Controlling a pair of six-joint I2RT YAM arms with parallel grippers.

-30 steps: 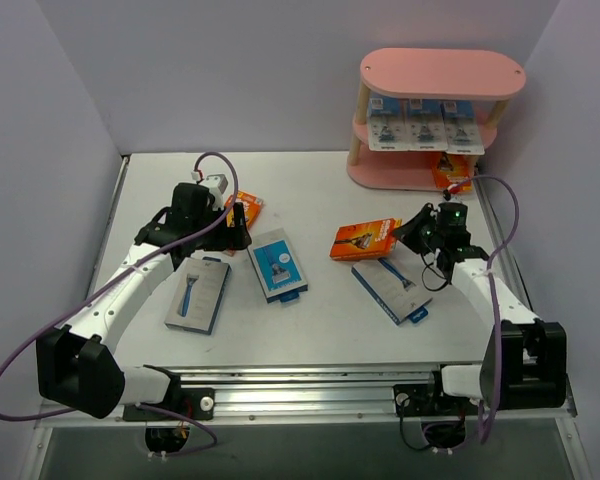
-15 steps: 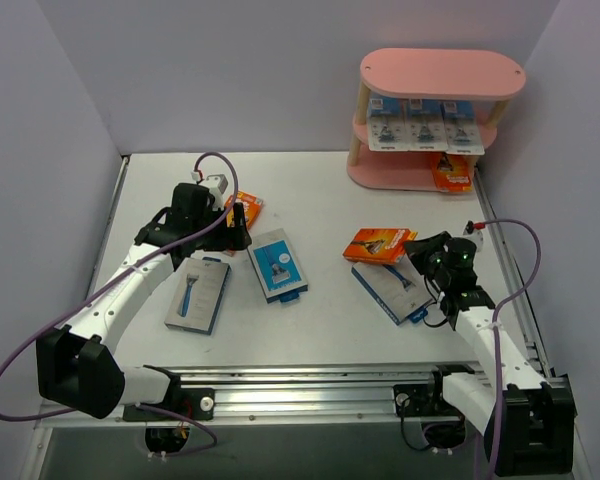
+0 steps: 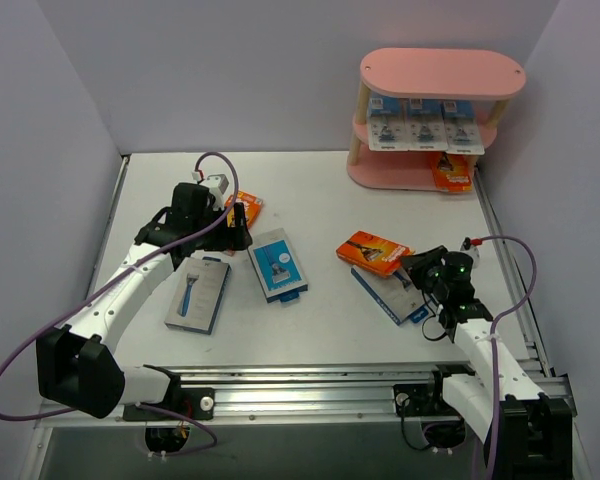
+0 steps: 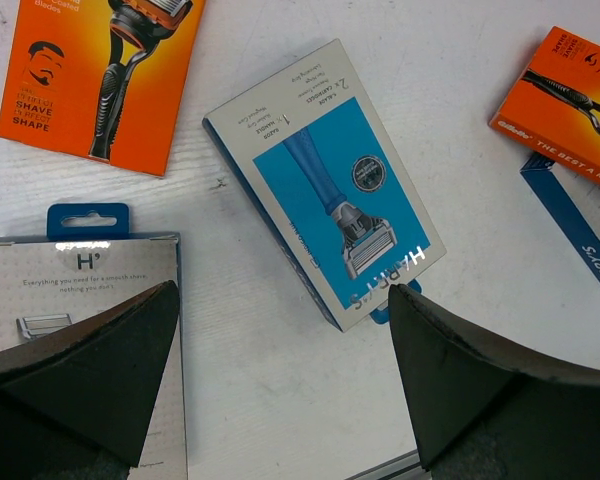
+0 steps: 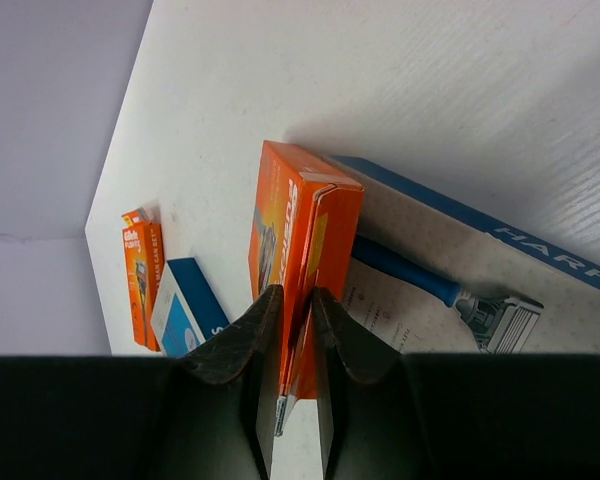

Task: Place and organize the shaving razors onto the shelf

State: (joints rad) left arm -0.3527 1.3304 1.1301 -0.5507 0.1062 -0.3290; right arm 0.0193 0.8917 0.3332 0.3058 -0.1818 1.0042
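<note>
my right gripper point(image 5: 292, 300) has its jaws nearly closed around the edge of the orange box point(image 5: 300, 225), which lies on a blue-grey box point(image 3: 380, 288) right of centre; whether they pinch it i cannot tell. my left gripper point(image 4: 282, 292) gapes wide, empty. the shelf point(image 3: 440, 72) stands upper right.

From my console I see printed cardboard on the orange razor box point(image 5: 300, 250), matt grey card on the blue-grey pack point(image 4: 330, 190), a smooth pink shelf point(image 3: 442, 70) on pale wooden posts point(image 3: 361, 100), and a matt white table point(image 3: 310, 190).
</note>
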